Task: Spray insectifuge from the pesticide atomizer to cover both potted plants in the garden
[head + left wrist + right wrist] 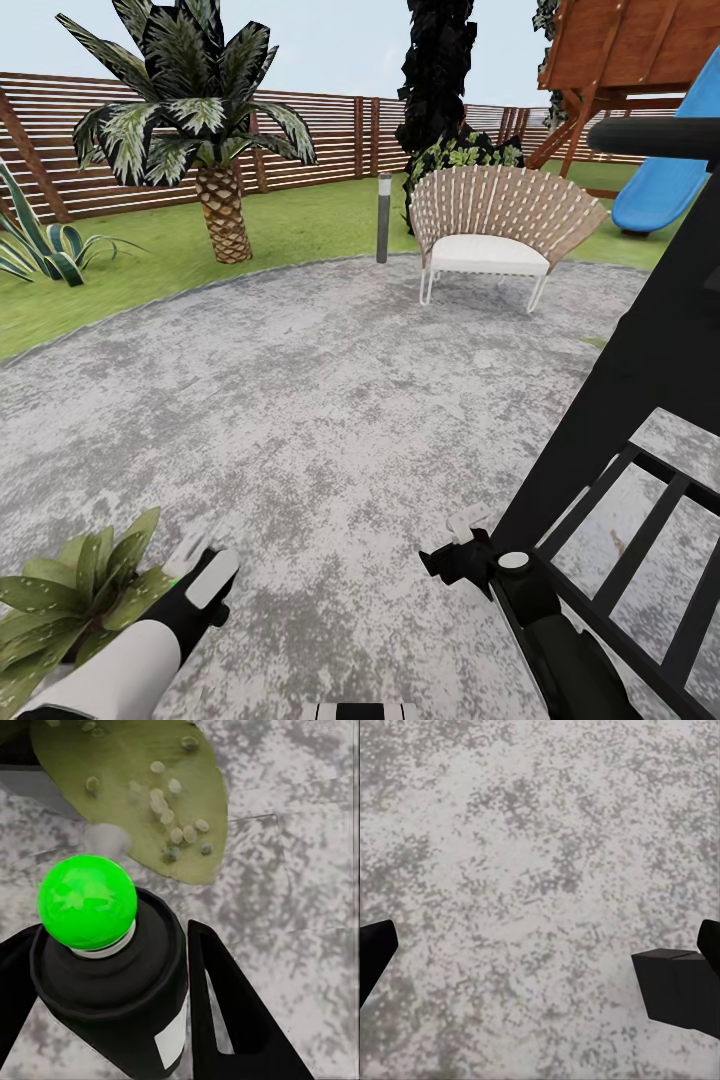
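The left gripper (112, 1020) is clenching the pesticide atomizer (112, 975), its two black fingers (232, 1020) pressing either side of the dark cylindrical body, just below the shoulder. The bottle is looking like smooth, stiff plastic with a pale label patch and a glossy bright green cap on a pale collar. I judge it light and rigid but somewhat slippery, so the straight body is the safest hold, away from the head that must stay free to spray. A small whitish puff is hanging just past the cap.

In the head view the atomizer is sitting at about 7 o'clock, its pale tip pointing toward the potted plant (70, 600) at 8 o'clock. That plant's leaves (142, 795) are broad, pointed, soft-looking and dotted with pale speckles, and are lying close beyond the nozzle.

The right gripper (462, 548) is hovering at about 5 o'clock, released and holding nothing, over mottled grey paving (330, 400).

Farther off, a white-cushioned woven chair (500, 235) is standing at 1 o'clock, a scaly-trunked palm (200, 120) at 11 o'clock, and the slatted wooden fence (330, 130) behind the lawn.
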You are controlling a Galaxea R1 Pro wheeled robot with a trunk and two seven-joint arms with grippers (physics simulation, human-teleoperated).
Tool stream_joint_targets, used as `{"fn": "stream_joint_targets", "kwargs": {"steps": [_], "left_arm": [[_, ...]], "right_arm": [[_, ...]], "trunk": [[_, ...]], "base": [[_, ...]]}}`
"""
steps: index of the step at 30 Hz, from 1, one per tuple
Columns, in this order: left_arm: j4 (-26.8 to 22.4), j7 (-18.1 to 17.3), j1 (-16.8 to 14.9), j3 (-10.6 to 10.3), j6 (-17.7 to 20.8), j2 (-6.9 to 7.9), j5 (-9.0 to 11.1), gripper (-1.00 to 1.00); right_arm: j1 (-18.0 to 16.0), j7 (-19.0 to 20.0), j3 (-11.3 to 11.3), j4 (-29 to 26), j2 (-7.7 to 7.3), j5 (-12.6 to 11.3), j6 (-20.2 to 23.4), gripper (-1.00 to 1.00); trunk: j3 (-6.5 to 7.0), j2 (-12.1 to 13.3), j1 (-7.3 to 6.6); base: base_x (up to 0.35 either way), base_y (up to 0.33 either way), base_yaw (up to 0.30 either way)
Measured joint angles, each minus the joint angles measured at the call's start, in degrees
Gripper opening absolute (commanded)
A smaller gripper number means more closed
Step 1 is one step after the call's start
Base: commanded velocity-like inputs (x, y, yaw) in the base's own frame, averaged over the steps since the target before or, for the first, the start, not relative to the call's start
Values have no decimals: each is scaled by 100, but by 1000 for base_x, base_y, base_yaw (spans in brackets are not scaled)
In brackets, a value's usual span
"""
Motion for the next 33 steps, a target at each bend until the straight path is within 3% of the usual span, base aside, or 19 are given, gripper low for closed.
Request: {"fn": "stream_joint_targets", "kwargs": {"steps": [3, 7, 10, 12, 13, 15, 17, 18, 23, 28, 33], "left_arm": [[-244, -33, 15, -53, -9, -43, -53, -100], [-510, -55, 74, -723, 19, -53, -135, -100], [-695, -63, 92, -865, 100, -65, -129, -100], [-822, -57, 108, -943, 159, -168, -149, -100], [-918, -55, 122, -1073, 169, -200, -154, -100], [-1338, -20, 194, -1588, 248, -211, -144, -100], [-1879, 290, 291, -1926, 469, -176, -121, -100], [-2445, 848, 366, -2043, 638, -161, -114, -100], [-2576, 935, 396, -2083, 703, -175, -115, -100], [-2291, 872, 401, -2091, 628, -221, -125, -100], [-2110, 657, 403, -2092, 601, -242, -106, -100]], "right_arm": [[2, 1, 0, 0, -1, 0, 0, 100], [-1, 4, 0, 7, -1, 0, 11, 100], [0, 15, -3, 63, -1, -21, 36, 100], [0, 20, -2, 95, 2, -20, 29, 100], [4, 17, -1, 93, 2, -14, 12, 100], [4, 14, -5, 75, -1, -16, -3, 100], [6, 8, -8, 53, 1, -17, -1, 100], [6, 7, -9, 30, -1, -18, -7, 100], [5, 6, -9, 35, 3, -18, -9, 100], [7, 0, -17, 27, -1, -17, -9, 100], [4, 4, -10, 40, 1, -18, -9, 100]], "trunk": [[0, 0, 0], [0, 0, 0], [0, 0, 0], [0, 0, 0], [0, 0, 0], [0, 0, 0], [0, 0, 0], [22, 1, -3], [111, 7, -13], [111, 7, -13], [221, 13, -26]], "base": [[0, 0, 0], [-189, 0, 0], [-328, 0, 0], [-340, 0, 0], [-341, 0, 0], [-248, 0, 0], [-50, 0, 0], [-3, 0, 0], [0, 0, 0], [0, 0, 0], [0, 0, 0]]}}
